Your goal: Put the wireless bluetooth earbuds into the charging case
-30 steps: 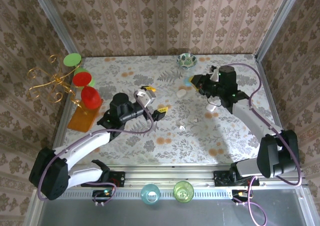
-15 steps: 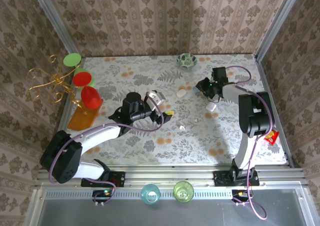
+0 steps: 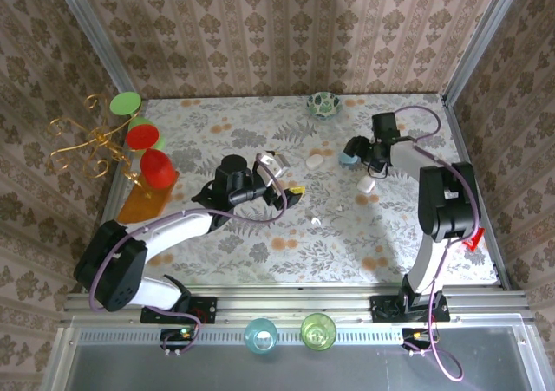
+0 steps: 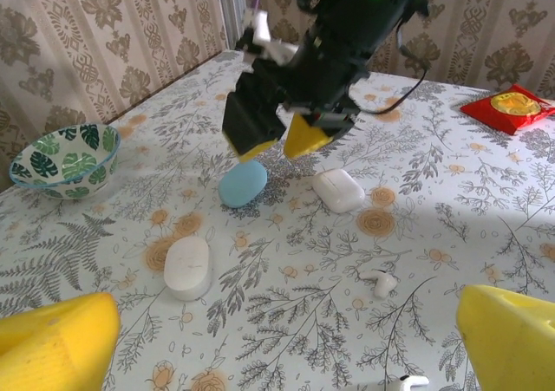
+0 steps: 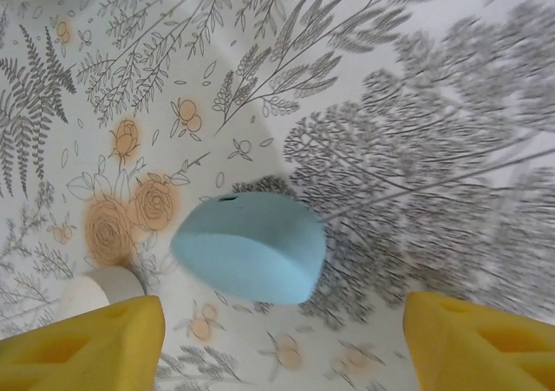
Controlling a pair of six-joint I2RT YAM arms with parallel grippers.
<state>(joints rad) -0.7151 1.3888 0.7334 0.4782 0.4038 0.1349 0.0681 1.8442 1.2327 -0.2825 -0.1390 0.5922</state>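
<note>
Two tiny white earbuds lie loose on the flowered table, one ahead of my left gripper and one at that view's bottom edge; from above they are specks. A shut pale-blue charging case lies flat just ahead of my right gripper, whose yellow fingers stand wide apart on either side of it, touching nothing. My left gripper hovers open and empty mid-table. Two shut white cases flank the blue one.
A leaf-patterned bowl sits at the back edge. A red packet lies by the right arm. A gold stand with red and green discs occupies the left side. Two cups stand beyond the near rail.
My left gripper has moved right toward the table's middle. My right arm has folded back and its gripper has come down close over the pale-blue case. The white cases and earbuds have not moved.
</note>
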